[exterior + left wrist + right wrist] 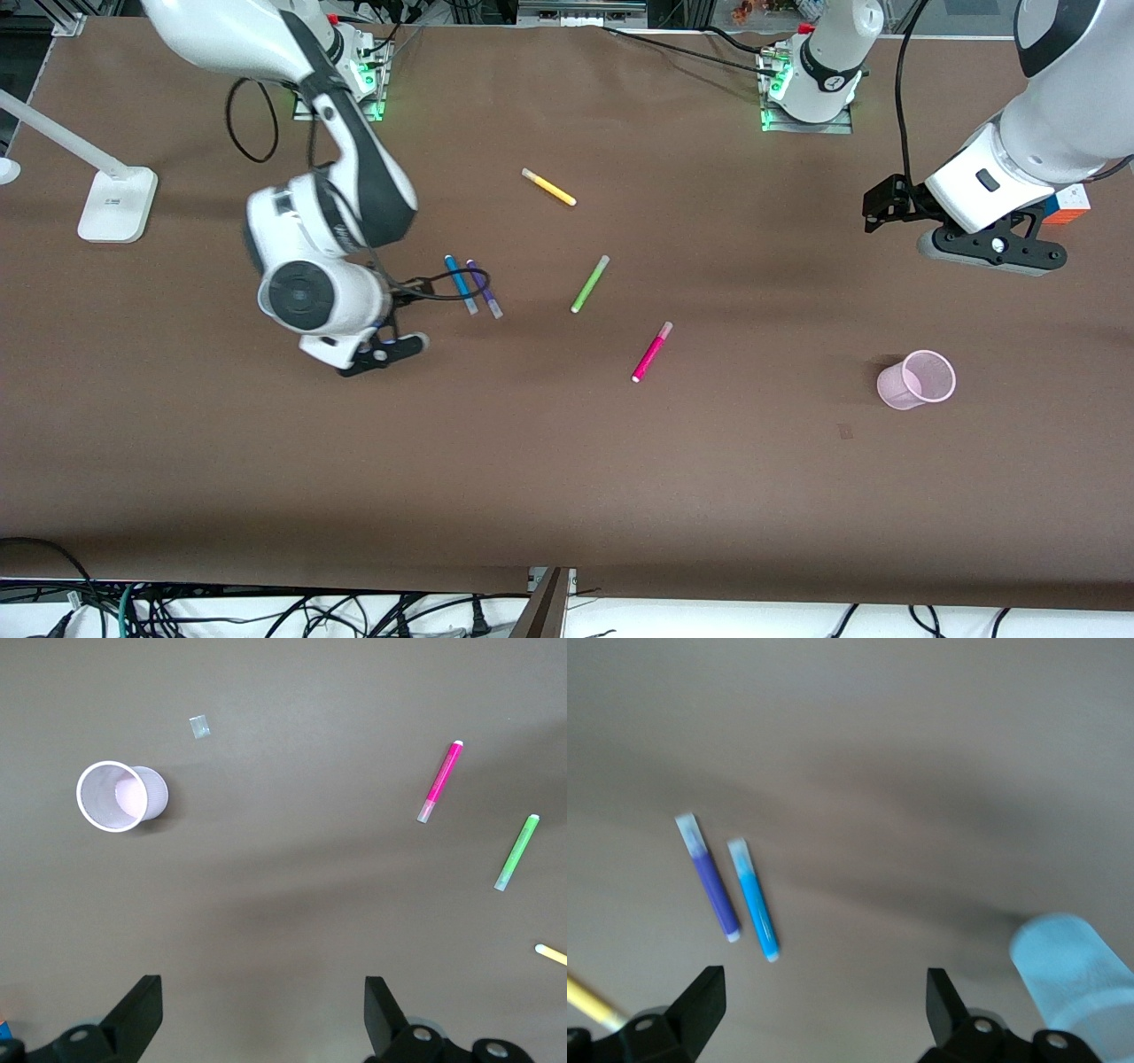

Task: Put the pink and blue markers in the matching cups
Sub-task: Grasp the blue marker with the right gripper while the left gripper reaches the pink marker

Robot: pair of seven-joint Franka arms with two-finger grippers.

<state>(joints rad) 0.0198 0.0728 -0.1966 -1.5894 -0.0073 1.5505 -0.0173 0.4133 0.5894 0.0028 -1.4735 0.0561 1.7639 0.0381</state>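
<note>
Magenta pink marker (652,352) paler-capped; blue marker (461,284) grey-capped. Left pincer (262,1014), right pincer (824,1005): both fingers apart.

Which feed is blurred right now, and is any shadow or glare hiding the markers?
The right wrist view is smeared: the blue marker, purple marker and blue cup have soft edges. The left wrist view is sharp, showing the pink cup and pink marker crisply. In the front view, soft arm shadows band the table, but no glare hides a marker.
</note>
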